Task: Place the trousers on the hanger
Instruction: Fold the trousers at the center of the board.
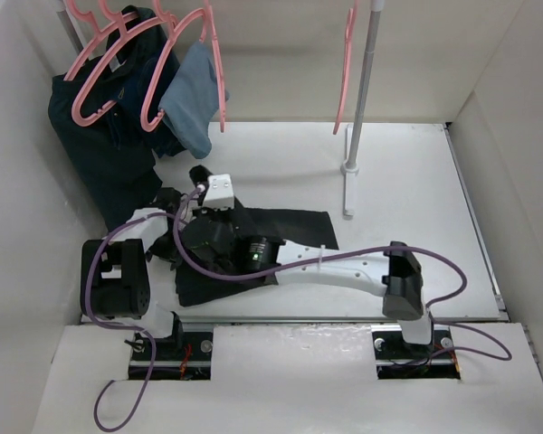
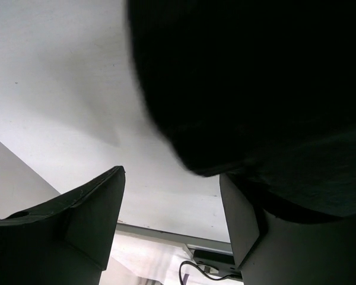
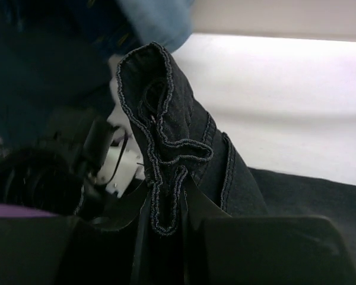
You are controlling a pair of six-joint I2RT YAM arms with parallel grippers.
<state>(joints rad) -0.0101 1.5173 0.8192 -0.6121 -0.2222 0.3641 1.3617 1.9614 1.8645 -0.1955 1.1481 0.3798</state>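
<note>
The black trousers (image 1: 294,226) lie bunched on the white table left of centre. My right gripper (image 1: 219,233) reaches in from the right and is shut on a stitched edge of the trousers (image 3: 172,119), which stands up in a fold between its fingers (image 3: 166,202). My left gripper (image 1: 161,262) hovers low over the table just left of the same heap; in its wrist view it is open (image 2: 172,173), with black fabric (image 2: 255,77) hanging by its right finger (image 2: 240,219) and nothing between the jaws. An empty pink hanger (image 1: 347,68) hangs at the back by the pole.
More pink hangers (image 1: 104,77) hang at the back left, carrying a dark navy garment (image 1: 104,149) and a light-blue cloth (image 1: 195,95). A grey rack pole (image 1: 362,90) stands on a white base (image 1: 348,190). White walls enclose the table.
</note>
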